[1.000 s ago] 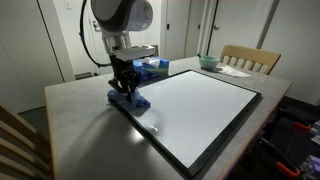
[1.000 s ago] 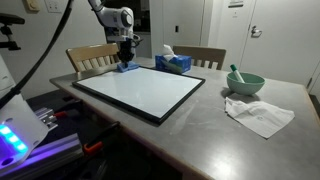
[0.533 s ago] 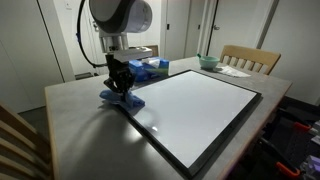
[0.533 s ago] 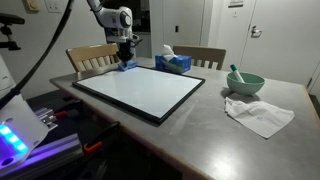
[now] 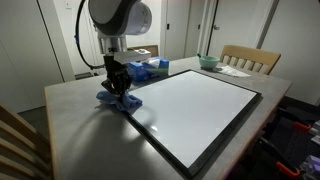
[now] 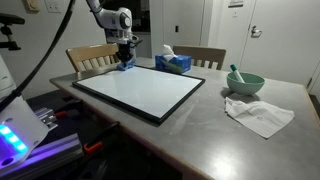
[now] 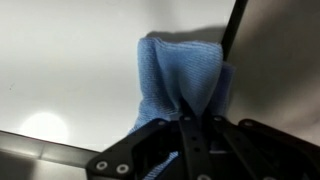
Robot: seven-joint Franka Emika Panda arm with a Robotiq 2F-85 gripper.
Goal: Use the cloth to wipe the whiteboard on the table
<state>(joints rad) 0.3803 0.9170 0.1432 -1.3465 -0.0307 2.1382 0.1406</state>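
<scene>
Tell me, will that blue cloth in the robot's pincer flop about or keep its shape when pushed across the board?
Probably floppy: in the wrist view the blue cloth bunches into soft folds where the pincer pinches it. It looks light, since a small pinch holds it. On the glossy whiteboard it should slide easily.

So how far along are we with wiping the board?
Done: the gripper is shut on the blue cloth. In hand: the cloth rests at the whiteboard corner, by its black frame. Left: nearly the whole board surface lies beyond it; no marks show, so what is already wiped cannot be judged.
</scene>
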